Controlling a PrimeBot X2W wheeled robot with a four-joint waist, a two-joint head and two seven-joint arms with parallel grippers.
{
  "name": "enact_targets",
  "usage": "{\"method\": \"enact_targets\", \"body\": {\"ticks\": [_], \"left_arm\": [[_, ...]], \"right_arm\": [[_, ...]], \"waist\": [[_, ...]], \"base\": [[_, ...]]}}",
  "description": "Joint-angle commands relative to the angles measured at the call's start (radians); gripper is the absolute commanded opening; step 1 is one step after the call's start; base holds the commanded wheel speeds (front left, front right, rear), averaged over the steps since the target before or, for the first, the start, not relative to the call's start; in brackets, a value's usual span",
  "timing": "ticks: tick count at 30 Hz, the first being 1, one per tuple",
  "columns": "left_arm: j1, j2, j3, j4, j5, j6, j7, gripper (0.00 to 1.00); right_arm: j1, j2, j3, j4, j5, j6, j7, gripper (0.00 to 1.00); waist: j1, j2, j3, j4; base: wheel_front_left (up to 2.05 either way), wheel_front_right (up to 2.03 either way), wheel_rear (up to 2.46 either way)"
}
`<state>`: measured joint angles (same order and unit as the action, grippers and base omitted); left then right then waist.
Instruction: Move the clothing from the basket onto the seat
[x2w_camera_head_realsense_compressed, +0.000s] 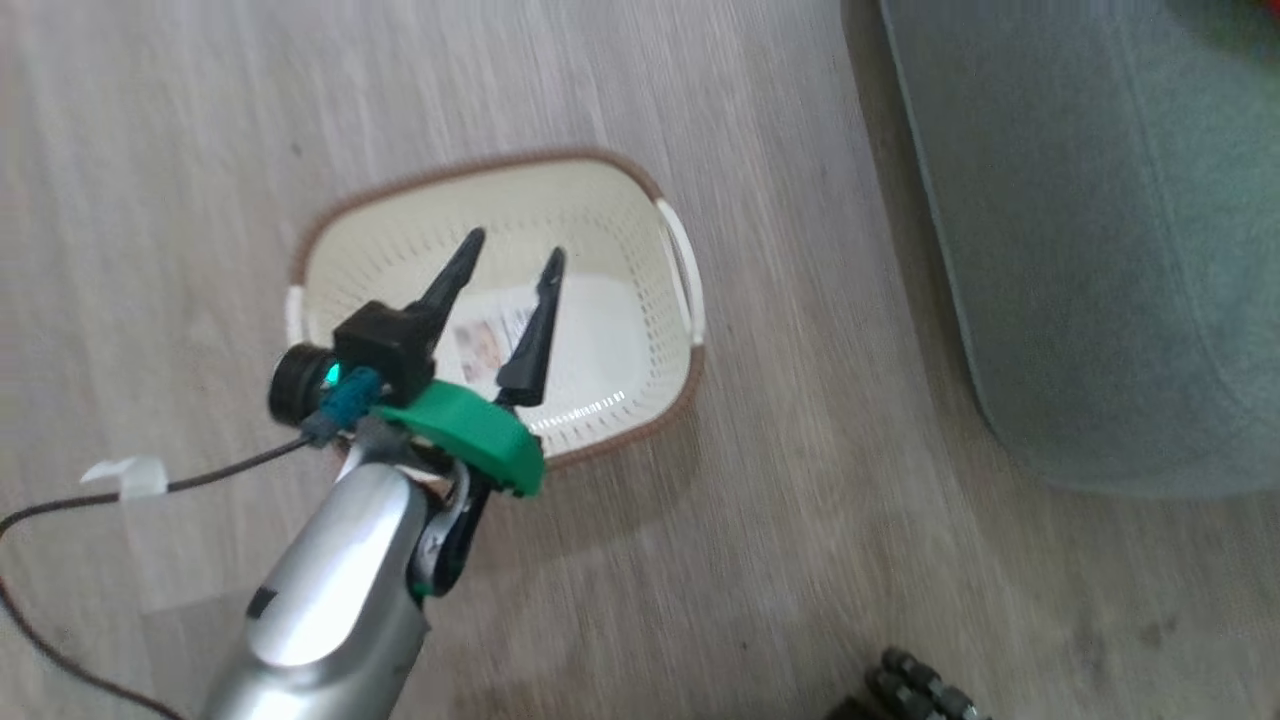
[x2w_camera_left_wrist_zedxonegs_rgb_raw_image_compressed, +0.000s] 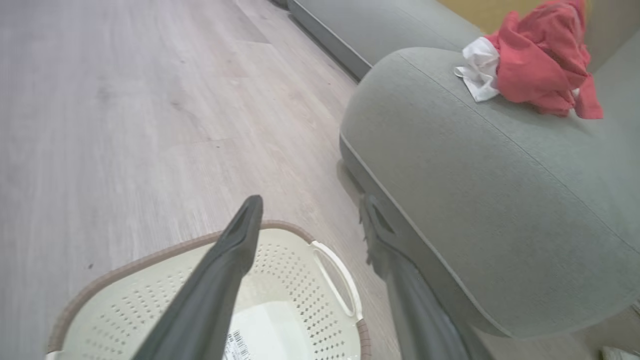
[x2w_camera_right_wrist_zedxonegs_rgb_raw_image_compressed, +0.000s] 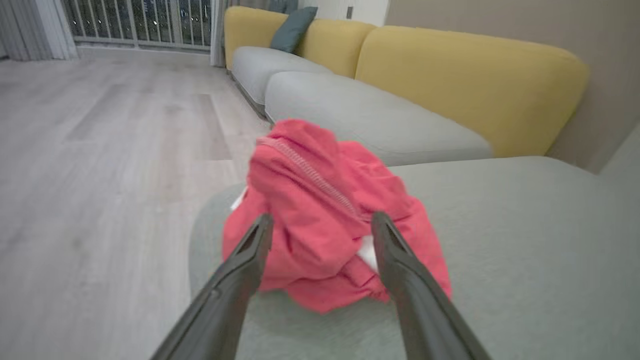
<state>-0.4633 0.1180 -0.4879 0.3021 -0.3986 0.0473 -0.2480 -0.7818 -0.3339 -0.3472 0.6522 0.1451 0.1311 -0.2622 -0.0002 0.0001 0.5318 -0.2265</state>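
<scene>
Low in the head view, the left gripper (x2w_camera_head_realsense_compressed: 512, 250) hangs spread and empty over the basket (x2w_camera_head_realsense_compressed: 480, 168), whose floor carries a label sticker (x2w_camera_head_realsense_compressed: 490, 338) and no garment that I can see; the grey seat (x2w_camera_head_realsense_compressed: 1100, 250) lies beyond, at upper right. In the right wrist view the right gripper (x2w_camera_right_wrist_zedxonegs_rgb_raw_image_compressed: 321, 219) is parted, gripping nothing; the red clothing (x2w_camera_right_wrist_zedxonegs_rgb_raw_image_compressed: 327, 250) sits heaped mid-frame on the seat just past its tips; the transfer is not yet done, with the clothing still left to fetch.
</scene>
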Motion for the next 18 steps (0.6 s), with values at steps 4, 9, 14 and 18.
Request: {"method": "enact_targets", "body": {"ticks": [4, 9, 14, 18], "left_arm": [[0.045, 0.013, 0.108, 0.0, -0.006, 0.009, -0.013, 1.0], [0.105, 0.03, 0.21, 0.022, 0.016, 0.012, -0.014, 1.0], [0.18, 0.023, 0.315, 0.049, 0.025, -0.004, -0.014, 1.0], [0.245, 0.014, 0.39, 0.052, 0.051, -0.026, -0.014, 1.0]], "right_arm": [[0.256, 0.083, 0.097, -0.254, 0.092, 0.0, 0.001, 1.0], [0.427, 0.171, 0.18, -0.389, 0.089, 0.0, 0.0, 1.0], [0.531, 0.223, 0.252, -0.449, 0.048, 0.0, 0.0, 1.0], [0.604, 0.244, 0.291, -0.442, 0.009, 0.0, 0.0, 1.0]], "waist": [[0.0002, -0.0001, -0.159, 0.117], [0.0002, -0.0001, -0.238, 0.181], [0.0002, -0.0001, -0.327, 0.222], [0.0002, -0.0001, -0.395, 0.232]], "base": [[0.0, 0.0, 0.0], [0.0, 0.0, 0.0], [0.0, 0.0, 0.0], [0.0, 0.0, 0.0]]}}
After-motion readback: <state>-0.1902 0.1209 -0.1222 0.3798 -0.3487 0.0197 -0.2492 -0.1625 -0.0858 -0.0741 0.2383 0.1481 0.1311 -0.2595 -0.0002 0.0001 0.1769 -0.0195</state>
